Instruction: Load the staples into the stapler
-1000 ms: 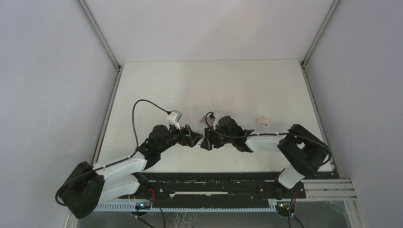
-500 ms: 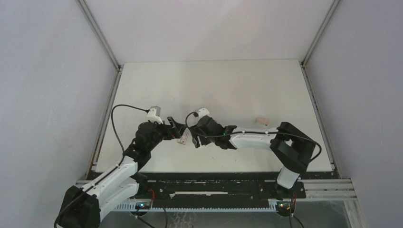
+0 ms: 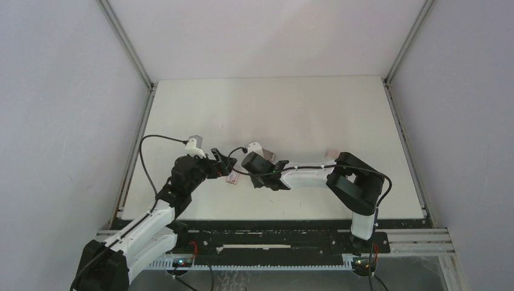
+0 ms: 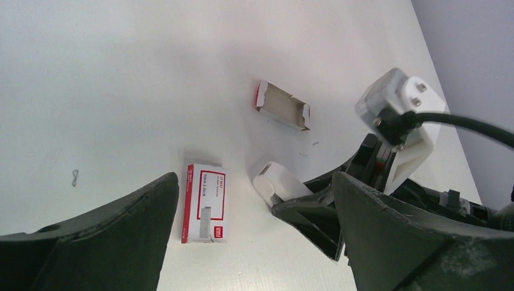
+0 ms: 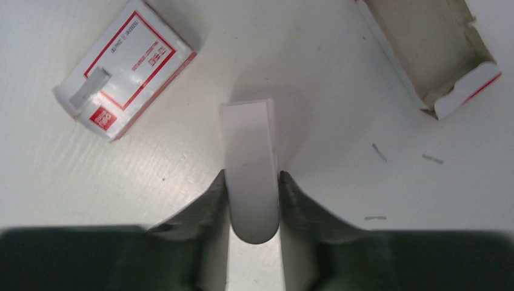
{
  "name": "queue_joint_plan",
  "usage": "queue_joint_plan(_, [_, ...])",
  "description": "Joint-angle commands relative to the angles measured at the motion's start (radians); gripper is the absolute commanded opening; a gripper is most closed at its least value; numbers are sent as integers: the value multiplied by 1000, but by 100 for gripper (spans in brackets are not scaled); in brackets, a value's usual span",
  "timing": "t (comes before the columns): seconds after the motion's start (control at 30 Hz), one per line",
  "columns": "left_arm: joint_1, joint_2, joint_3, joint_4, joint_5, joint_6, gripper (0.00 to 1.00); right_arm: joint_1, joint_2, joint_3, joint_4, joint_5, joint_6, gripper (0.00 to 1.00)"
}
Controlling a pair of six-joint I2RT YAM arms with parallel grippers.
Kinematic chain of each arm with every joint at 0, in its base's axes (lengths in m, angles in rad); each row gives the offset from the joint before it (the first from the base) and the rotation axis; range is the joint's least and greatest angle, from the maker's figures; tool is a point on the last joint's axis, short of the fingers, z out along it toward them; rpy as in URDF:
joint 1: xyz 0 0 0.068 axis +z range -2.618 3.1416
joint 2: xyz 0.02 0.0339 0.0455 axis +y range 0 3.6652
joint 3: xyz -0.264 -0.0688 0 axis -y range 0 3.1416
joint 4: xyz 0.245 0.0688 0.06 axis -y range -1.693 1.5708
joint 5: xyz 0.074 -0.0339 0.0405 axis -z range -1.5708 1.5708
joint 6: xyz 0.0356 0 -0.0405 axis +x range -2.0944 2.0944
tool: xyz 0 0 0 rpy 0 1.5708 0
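Note:
The white stapler (image 5: 250,163) lies on the table with my right gripper (image 5: 253,182) shut on its rounded end, one finger pressed to each side. Left of it lies a white and red box of staples (image 5: 124,70), flat and closed. In the left wrist view the box of staples (image 4: 205,203) sits between my left gripper's (image 4: 254,203) wide open fingers, and the stapler (image 4: 280,182) pokes out of the right gripper's fingers (image 4: 315,209). From above, the left gripper (image 3: 224,165) and right gripper (image 3: 253,174) nearly meet over the box of staples (image 3: 233,177).
An empty opened cardboard sleeve (image 5: 430,54) lies beyond the stapler, also seen as the sleeve (image 4: 282,106). Loose staples (image 5: 432,159) are scattered near it. A small pink object (image 3: 332,153) lies to the right, by the right arm's elbow.
The right gripper has slid left and closed on the stapler. The left gripper has pulled back to the left and opened fully, leaving the box of staples on the table.

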Motion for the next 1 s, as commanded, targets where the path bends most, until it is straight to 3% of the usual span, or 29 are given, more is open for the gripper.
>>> queue_joint_plan(0.0, [9,-28,-36,41,28,-54,99,2,-16,11,19,-20,-20,4])
queue_joint_plan(0.03, [8,-35,-42,48,40,-60,99,-4,-32,-2,29,-30,-34,0])
queue_joint_plan(0.2, [8,-78,-57,64,127,-179,99,-34,-199,-119,144,-166,-166,0])
queue_joint_plan(0.53, [0,-54,-61,186,431,-374,95,-29,-558,-316,250,-373,-383,0])
queue_joint_plan(0.8, [-69,-27,-24,215,475,-422,91,2,-643,-342,253,-368,-441,0])
queue_joint_plan(0.97, [-124,20,-13,222,487,-430,82,11,-664,-342,241,-371,-468,0])
